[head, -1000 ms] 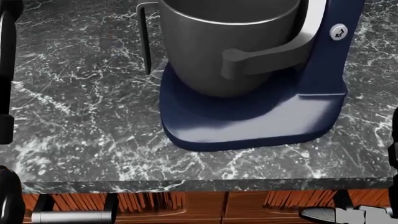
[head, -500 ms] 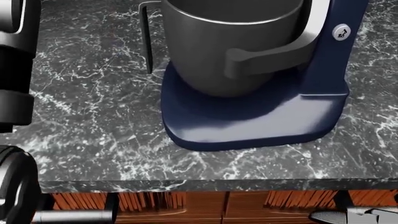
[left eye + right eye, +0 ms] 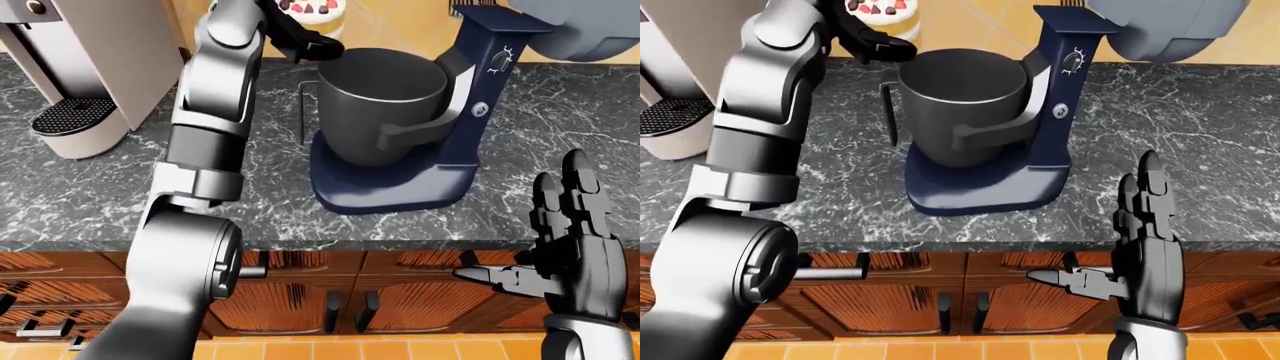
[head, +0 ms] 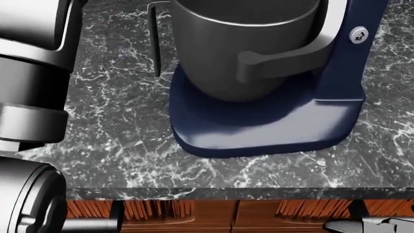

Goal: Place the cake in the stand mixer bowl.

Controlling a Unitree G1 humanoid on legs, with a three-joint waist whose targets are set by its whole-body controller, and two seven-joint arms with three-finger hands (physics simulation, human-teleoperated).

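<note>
The left hand is raised just above-left of the bowl, fingers closed around the cake. The right hand is held spread, below-right of the bowl.

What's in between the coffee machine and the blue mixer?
The robot's left arm crosses that gap in the left-eye view, reaching up over the dark marble counter between the coffee machine and the stand mixer.

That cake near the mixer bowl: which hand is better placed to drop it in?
The left hand. It is already raised with the cake beside the rim of the mixer bowl. The right hand is open and empty at the counter edge.
</note>
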